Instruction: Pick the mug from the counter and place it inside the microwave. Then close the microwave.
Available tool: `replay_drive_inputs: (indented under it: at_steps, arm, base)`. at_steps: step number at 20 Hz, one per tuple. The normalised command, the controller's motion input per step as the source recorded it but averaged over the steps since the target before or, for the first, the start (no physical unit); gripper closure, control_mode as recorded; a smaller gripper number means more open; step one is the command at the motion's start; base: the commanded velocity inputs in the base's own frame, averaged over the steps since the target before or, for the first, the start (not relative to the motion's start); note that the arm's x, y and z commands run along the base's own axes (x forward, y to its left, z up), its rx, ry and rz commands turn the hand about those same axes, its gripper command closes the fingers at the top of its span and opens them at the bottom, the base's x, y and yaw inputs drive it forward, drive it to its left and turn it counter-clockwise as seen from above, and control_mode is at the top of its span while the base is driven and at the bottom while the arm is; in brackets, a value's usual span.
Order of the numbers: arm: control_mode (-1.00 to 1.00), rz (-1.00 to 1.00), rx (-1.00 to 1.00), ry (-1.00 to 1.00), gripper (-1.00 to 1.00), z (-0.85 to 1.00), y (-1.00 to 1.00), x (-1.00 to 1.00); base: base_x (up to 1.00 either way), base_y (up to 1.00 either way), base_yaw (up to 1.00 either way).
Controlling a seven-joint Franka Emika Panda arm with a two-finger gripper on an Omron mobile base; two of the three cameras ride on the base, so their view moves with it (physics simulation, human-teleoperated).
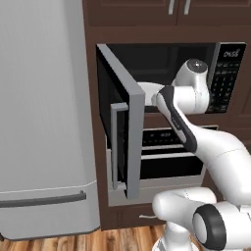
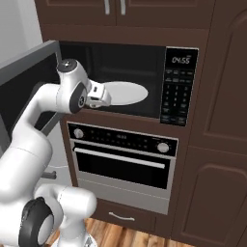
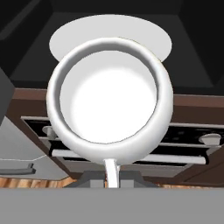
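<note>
In front of the open microwave (image 2: 113, 77), just short of its white turntable (image 3: 151, 37), the mug (image 3: 109, 103) hangs in the gripper (image 3: 111, 175), jaws pinched tight on its handle. It looks light, rigid, smooth and chippable; its mouth faces the hand camera, axis running toward the cavity.

Gripper (image 3: 112, 178) fingertips below the mug (image 3: 109, 113), turntable (image 3: 148, 33) partly hidden by its rim
</note>
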Motion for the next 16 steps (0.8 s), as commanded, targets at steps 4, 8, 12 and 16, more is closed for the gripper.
replay_drive_inputs:
  at_steps: [4, 8, 12, 16]
  arm:
    - [-1.00, 0.00, 0.00, 0.00, 1.00, 0.00, 0.00, 0.13]
    - [-1.00, 0.00, 0.00, -0.01, 1.00, 0.00, 0.00, 0.39]
    - [-1.00, 0.00, 0.00, -0.01, 1.00, 0.00, 0.00, 0.37]
    - [-1.00, 0.00, 0.00, 0.00, 1.00, 0.00, 0.00, 0.37]
  base:
    - [0.00, 0.00, 0.00]
    - [0.00, 0.00, 0.00]
    - [0.00, 0.00, 0.00]
    - [0.00, 0.00, 0.00]
